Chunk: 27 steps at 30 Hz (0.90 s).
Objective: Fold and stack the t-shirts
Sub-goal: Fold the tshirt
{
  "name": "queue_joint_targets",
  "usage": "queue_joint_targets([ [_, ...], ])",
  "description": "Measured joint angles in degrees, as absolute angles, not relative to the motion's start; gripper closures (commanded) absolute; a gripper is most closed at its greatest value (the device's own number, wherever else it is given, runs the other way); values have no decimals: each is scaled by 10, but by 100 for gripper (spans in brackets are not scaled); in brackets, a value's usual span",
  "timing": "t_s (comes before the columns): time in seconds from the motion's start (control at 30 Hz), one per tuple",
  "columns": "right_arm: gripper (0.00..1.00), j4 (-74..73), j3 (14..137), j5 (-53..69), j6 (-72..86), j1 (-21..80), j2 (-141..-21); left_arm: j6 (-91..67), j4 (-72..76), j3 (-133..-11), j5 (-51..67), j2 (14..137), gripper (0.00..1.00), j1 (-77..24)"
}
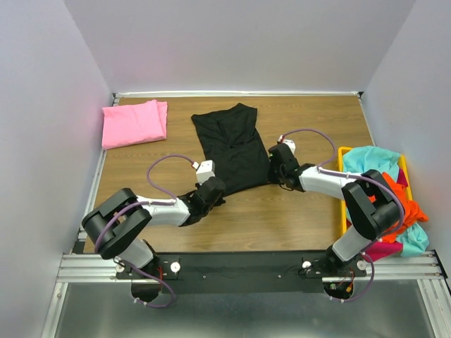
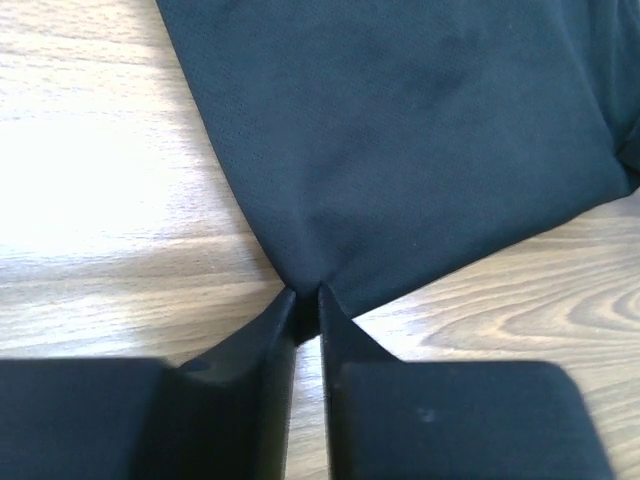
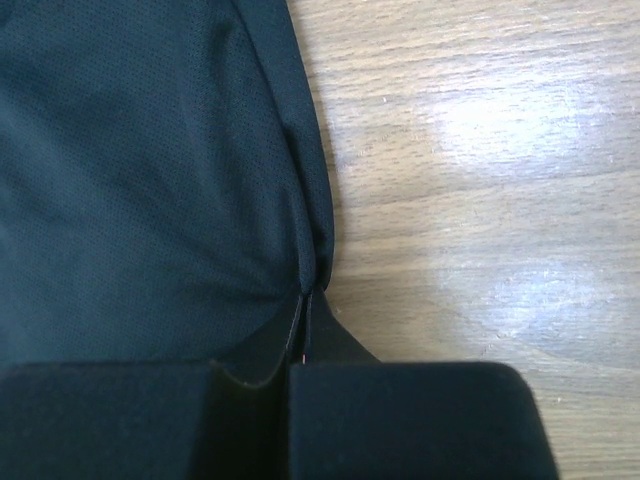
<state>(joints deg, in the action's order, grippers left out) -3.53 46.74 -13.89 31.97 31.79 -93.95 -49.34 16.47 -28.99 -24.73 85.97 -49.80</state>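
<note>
- Your left gripper [image 2: 307, 300] has its fingers [image 2: 268, 345] drawn almost together on the near corner of the black t-shirt [image 2: 400, 140]. A fold of cloth sits pinched between the tips.
- Your right gripper [image 3: 308, 300] is clamped tight on the shirt's side hem, and the cloth puckers into the tips.
- In the top view, the black shirt lies flat mid-table. Your left grip is at its 7 o'clock corner and your right grip on its 4 o'clock edge.
- Expect the shirt to be light, limp and a little slick. It will likely sag and drag between the two grips, so hold doubled hem at the corners rather than a single layer.
- A pink t-shirt [image 1: 134, 123] lies folded at 10 o'clock on the table [image 1: 282, 225].
- More t-shirts [image 1: 377, 165] in teal, orange and magenta fill the yellow bin [image 1: 341, 183] at 3 o'clock.
</note>
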Motion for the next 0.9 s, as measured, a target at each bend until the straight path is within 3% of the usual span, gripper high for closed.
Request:
queue_joint_targets([
  [0.03,98,-36,467,-138,320,318,-938,-496,166,-289,-248,861,100,-498],
  [0.07,98,-36,464,-136,320,318,-934,-498,168,-289,-249,863,100,-499],
  [0.4,98,-44,442,-122,321,320,-844,-481,146,-282,-245,839,100,-500],
  [0.9,98,-151,444,-152,330,370,-655,-394,60,-275,-195,576,100,-511],
])
